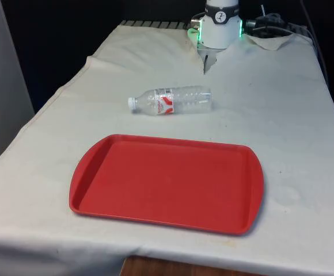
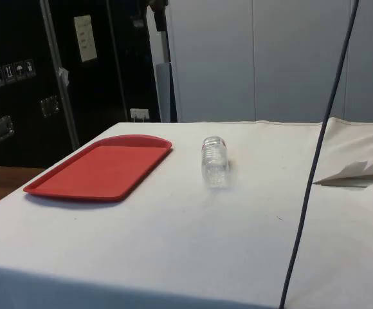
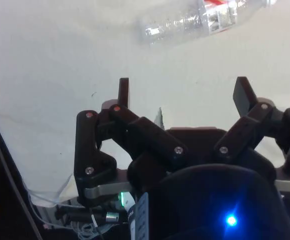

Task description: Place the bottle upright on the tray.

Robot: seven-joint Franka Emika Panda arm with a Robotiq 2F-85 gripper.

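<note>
The bottle [image 1: 170, 100] is laid on its side on the tabletop [image 1: 282, 115], cap towards the front view's left, ahead of the spread, empty claw [image 3: 182, 95], short of the tray [image 1: 167, 183].

A clear plastic bottle [image 1: 171, 100] with a white cap and red-and-white label lies on its side just beyond the far edge of the empty red tray [image 1: 167, 181], not touching it.

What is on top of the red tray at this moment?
Nothing lies on the tray; its whole red surface shows bare. The bottle lies on its side on the cloth, apart from the tray. What is under the tray is covered.
</note>
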